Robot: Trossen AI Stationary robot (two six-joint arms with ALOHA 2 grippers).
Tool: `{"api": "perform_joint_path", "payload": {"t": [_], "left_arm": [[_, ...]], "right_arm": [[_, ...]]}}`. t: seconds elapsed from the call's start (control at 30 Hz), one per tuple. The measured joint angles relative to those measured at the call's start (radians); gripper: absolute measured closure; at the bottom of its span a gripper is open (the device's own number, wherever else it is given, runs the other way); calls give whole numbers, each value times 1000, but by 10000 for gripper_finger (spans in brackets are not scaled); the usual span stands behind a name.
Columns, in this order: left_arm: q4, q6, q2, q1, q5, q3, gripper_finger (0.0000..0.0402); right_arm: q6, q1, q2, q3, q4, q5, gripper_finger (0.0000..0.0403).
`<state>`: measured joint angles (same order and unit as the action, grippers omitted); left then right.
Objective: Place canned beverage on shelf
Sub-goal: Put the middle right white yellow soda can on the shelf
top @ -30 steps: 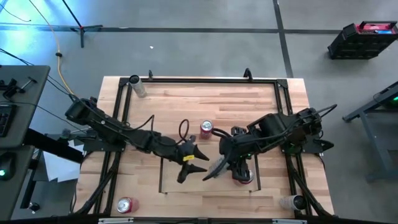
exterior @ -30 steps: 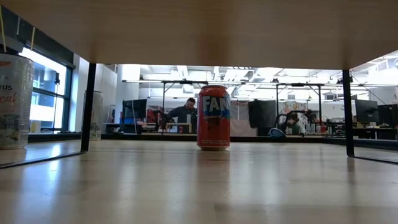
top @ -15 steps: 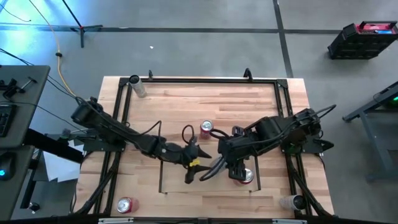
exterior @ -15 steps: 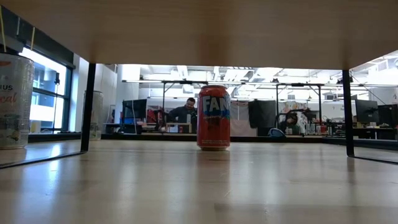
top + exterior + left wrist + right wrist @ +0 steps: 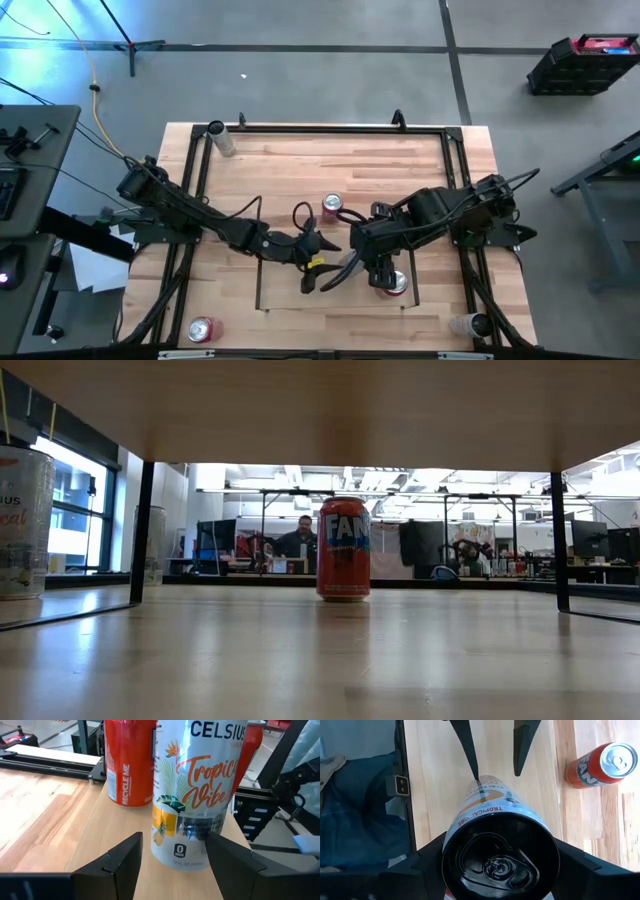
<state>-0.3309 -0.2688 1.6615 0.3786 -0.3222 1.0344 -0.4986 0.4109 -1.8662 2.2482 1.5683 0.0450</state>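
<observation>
The tall white Celsius can (image 5: 492, 827) stands upright on the shelf (image 5: 280, 292), its long axis vertical and its dark lid facing up, on the panel's right part, just beside a red can (image 5: 129, 760) that stands on the same panel. The right gripper (image 5: 495, 865) reaches in from the right with its arm bent low over the counter (image 5: 400, 160), and its fingers (image 5: 422, 862) are clamped on the Celsius can from either side near the top. The left gripper (image 5: 318, 278) comes in from the left on a long, nearly outstretched arm and points at the can's lower body; its fingers (image 5: 117, 865) are apart with the can's base just ahead of them, not touching it. A red Fanta can (image 5: 343, 548) stands upright on the counter beyond the shelf's far edge, near the middle. Another red can (image 5: 201, 329) stands at the counter's near left corner, a pale can (image 5: 223, 140) at the far left, and a pale one (image 5: 465, 325) at the near right.
</observation>
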Motion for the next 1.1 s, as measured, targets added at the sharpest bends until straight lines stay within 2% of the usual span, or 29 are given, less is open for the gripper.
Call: {"api": "perform_joint_path", "payload": {"t": [0.67, 1.1], "left_arm": [[-26, -9, 22, -3, 25, 0, 193], [88, -16, -8, 11, 25, -2, 193]], "right_arm": [[114, -18, 1, -1, -1, -15, 155], [166, -25, -15, -5, -35, 12, 155]]}}
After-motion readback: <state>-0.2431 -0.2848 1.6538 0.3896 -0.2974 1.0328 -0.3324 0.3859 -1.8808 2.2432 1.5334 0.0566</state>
